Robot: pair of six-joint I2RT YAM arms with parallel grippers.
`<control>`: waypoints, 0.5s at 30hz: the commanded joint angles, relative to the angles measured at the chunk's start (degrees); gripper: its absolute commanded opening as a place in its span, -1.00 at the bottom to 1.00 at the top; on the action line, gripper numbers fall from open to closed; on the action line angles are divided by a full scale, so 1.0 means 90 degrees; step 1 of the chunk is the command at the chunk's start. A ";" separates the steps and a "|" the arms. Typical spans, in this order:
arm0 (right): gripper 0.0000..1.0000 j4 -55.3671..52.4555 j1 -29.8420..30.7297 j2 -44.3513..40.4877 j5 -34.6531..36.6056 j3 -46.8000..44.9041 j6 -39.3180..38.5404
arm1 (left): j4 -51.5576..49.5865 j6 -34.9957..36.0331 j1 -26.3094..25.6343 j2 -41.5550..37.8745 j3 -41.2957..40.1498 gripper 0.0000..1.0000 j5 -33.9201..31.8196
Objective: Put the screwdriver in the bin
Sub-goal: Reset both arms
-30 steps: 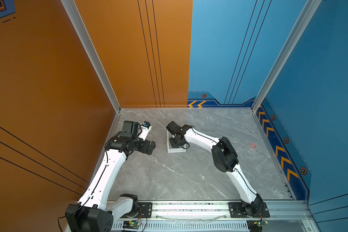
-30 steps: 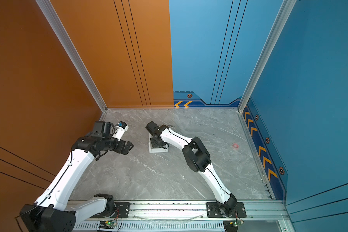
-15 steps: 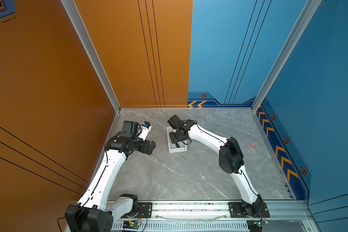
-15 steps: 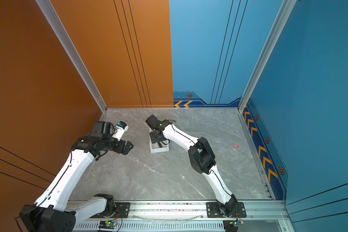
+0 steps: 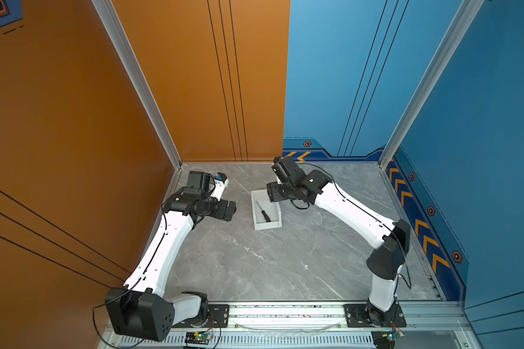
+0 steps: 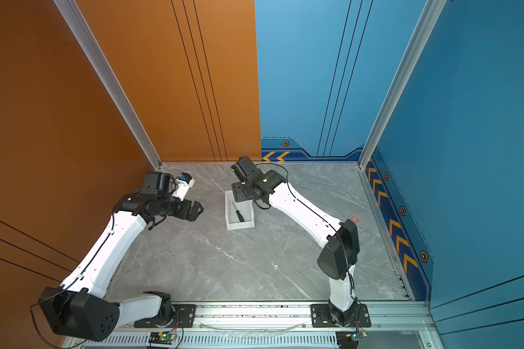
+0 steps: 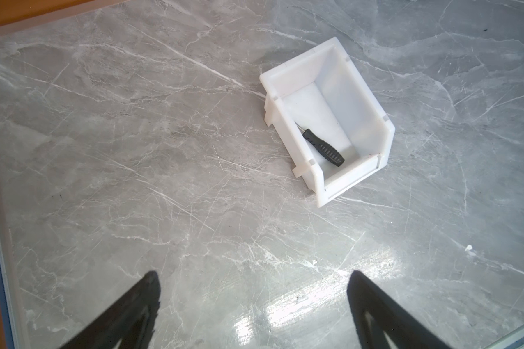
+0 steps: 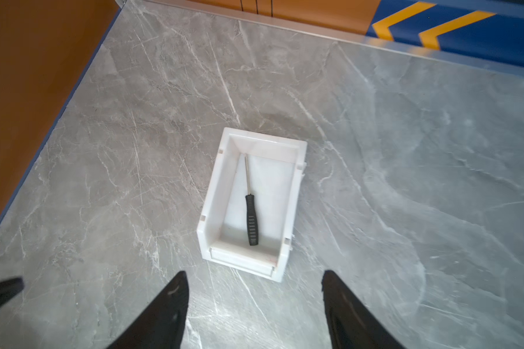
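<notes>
Your left gripper [image 7: 253,308] hangs spread wide and empty over the marble table [image 5: 285,266], well apart from the bin [image 5: 256,225]. Screwdriver [image 5: 265,213] lies flat inside the bin, long axis along the bin's length, shaft toward the back wall, handle toward the low front lip. Right wrist view shows the whole shaft [image 8: 247,175]; left wrist view hides most of it behind the bin's side wall. Your right gripper [image 8: 254,302] is spread wide too, empty, raised above the bin's far end, clear of the screwdriver.
</notes>
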 commanded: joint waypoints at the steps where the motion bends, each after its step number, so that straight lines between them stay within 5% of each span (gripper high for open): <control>1: 0.51 0.0227 -0.0288 -0.0835 0.0497 -0.1193 0.0177 | 0.0277 -0.0493 0.0087 0.0333 0.0289 0.96 -0.0194; 7: 0.98 0.1352 -0.1180 -0.2756 0.0699 -0.3659 0.0479 | 0.0982 -0.1019 0.0266 0.0892 0.0209 0.96 -0.0564; 15: 1.00 0.2337 -0.2771 -0.4536 0.0673 -0.5699 -0.0039 | 0.3645 -0.1854 0.1039 0.0531 -0.1851 0.96 -0.0960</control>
